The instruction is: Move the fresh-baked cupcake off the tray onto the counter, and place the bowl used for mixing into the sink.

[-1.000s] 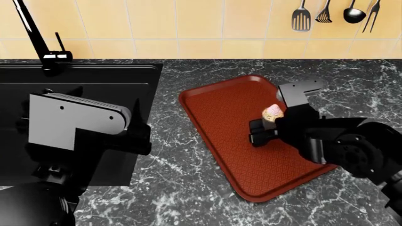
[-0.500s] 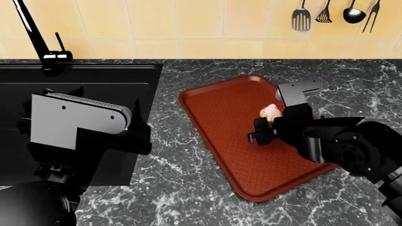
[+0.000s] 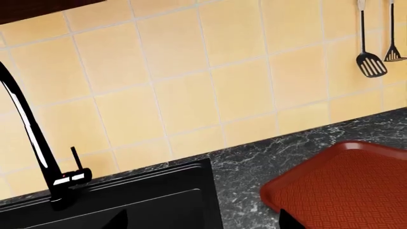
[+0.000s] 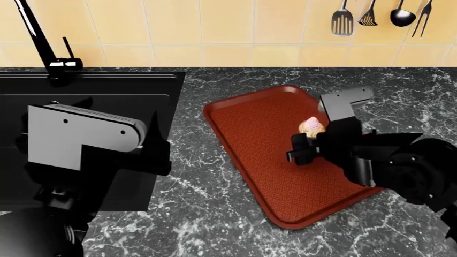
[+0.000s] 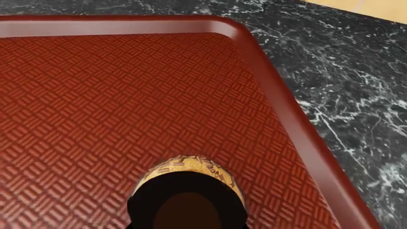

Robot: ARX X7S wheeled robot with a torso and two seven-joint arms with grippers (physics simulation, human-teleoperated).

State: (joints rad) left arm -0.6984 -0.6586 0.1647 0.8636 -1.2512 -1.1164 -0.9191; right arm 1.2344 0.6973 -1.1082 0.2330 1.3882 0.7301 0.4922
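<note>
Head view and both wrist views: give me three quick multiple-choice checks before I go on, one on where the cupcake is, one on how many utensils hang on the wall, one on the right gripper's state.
1. Where is the cupcake?
A. in the sink
B. over the tray, at the right gripper
C. on the bare counter

2. How many utensils hang on the tiled wall in the head view?
A. two
B. four
C. six

3. What is the right gripper doing?
A. shut on the cupcake
B. open over the sink
C. out of sight

Answers:
1 B: the frosting shows at the gripper, above the red-brown tray, not in the sink.
2 B: four utensils hang at upper right.
3 A: the dark fingers sit around the wrapper, also seen in the right wrist view.
</note>
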